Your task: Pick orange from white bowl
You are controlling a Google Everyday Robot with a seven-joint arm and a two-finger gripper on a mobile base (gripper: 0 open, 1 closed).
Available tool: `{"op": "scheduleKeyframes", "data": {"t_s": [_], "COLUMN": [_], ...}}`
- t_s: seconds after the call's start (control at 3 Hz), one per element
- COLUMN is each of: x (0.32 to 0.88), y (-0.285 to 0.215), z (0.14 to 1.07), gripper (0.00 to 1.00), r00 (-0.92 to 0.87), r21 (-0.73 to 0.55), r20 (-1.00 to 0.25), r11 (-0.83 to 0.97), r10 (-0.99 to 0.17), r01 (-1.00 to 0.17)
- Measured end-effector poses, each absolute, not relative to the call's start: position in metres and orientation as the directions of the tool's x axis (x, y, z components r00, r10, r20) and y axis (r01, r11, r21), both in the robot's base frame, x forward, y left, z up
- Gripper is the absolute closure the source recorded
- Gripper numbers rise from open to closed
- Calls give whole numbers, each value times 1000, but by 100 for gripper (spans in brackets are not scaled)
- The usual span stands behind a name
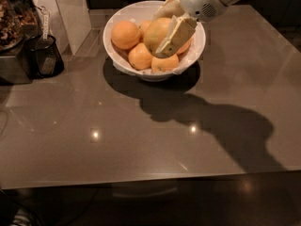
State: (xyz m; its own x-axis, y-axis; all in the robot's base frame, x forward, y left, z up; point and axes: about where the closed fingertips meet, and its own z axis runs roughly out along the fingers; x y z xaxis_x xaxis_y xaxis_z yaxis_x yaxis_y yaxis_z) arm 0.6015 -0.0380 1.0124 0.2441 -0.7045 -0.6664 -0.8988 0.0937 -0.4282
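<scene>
The white bowl (114,55) stands at the back middle of the grey table and holds several oranges. The largest, dull yellowish-orange orange (156,32) is held in the air above the pile. My gripper (164,26) reaches in from the upper right and is shut on this orange, one finger (175,36) across its front right side and the other behind it. Smaller, brighter oranges lie to the left (125,34) and in front (140,56), (164,64).
A black container (43,56) and a dark appliance with brownish contents (11,29) stand at the table's left edge. A white panel (66,8) stands behind them. The table's front edge (150,179) runs across the lower frame.
</scene>
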Motion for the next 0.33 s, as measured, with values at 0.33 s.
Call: {"op": "scheduleKeyframes", "data": {"t_s": [0.33], "x": [601], "y": [-38], "z": [1012], "gripper": [100], "r00": [244], "r21": [-428], "r20": [-666], "r11": [94], "r10": [-704], "r01": [-899]}}
